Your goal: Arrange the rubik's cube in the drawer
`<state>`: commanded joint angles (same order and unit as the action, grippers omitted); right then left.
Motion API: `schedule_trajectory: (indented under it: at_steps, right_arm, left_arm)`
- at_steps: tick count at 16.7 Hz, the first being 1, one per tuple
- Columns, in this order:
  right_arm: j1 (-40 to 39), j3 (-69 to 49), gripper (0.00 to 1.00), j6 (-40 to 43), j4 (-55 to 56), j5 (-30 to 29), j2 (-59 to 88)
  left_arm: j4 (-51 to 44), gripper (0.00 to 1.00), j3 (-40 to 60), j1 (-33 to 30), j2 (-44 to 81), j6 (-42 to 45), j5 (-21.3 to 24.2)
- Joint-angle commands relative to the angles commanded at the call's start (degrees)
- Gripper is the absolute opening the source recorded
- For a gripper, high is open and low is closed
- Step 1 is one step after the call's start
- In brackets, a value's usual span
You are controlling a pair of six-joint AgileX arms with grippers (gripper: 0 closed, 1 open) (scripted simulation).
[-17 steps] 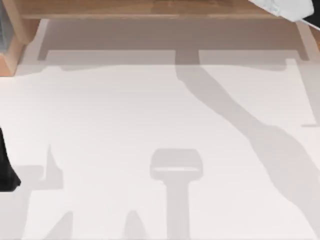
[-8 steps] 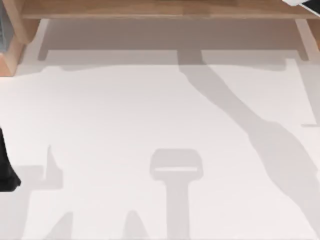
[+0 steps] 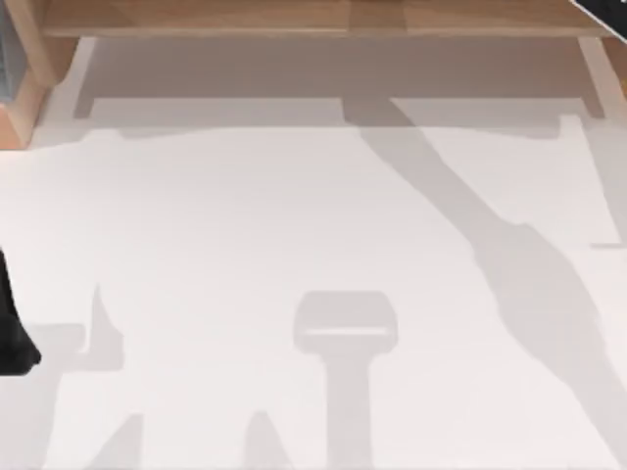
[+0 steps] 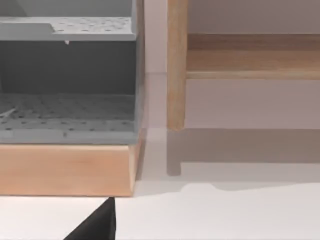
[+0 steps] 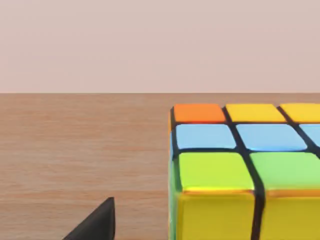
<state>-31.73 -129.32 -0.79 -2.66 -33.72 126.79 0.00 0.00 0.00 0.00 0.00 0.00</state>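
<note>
Colours up close: orange, yellow, blue and green squares, that's the rubik's cube [image 5: 240, 170], right in front of the right wrist camera.
Cube's spot: it sits on a brown wooden surface [image 5: 80, 150] with a plain pinkish wall behind; whether that surface is inside a drawer, I cannot tell.
Right gripper: a dark finger tip [image 5: 97, 222] pokes into the right wrist view, beside the cube and apart from it. How wide the fingers stand, or whether they hold anything, I cannot tell.
Right arm: from above, just a sliver of it [image 3: 602, 12] at the far right corner, over the wooden furniture [image 3: 294, 18] along the table's far edge.
Table: white top [image 3: 294, 215], crossed by a long diagonal shadow on the right side and blocky shadows near the front.
Left arm: a dark piece of it [image 3: 12, 333] at the table's left edge, parked low.
Left gripper: one dark finger tip [image 4: 97, 225] in the left wrist view, over the white table; open or closed, I cannot tell.
Left wrist outlook: a wooden cabinet [image 4: 65, 167] with grey perforated shelves [image 4: 65, 115] inside, and beside it an upright wooden leg [image 4: 176, 65] with a rail running off from it.
</note>
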Motion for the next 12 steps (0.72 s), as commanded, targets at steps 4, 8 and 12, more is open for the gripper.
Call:
schedule_trajectory:
  at_steps: [4,8,12]
  right_arm:
    - [-0.04,-1.01,1.00,-0.08,-0.18,-0.08,1.16]
    - [-0.04,-1.01,0.85,-0.08,-0.18,-0.08,1.16]
    - [-0.04,-1.01,0.55,-0.08,-0.18,-0.08,1.16]
  left_arm:
    - [0.00,1.00,0.00,0.00,0.00,0.00,0.00]
    - [0.00,1.00,0.00,0.00,0.00,0.00,0.00]
    - [0.00,1.00,0.00,0.00,0.00,0.00,0.00]
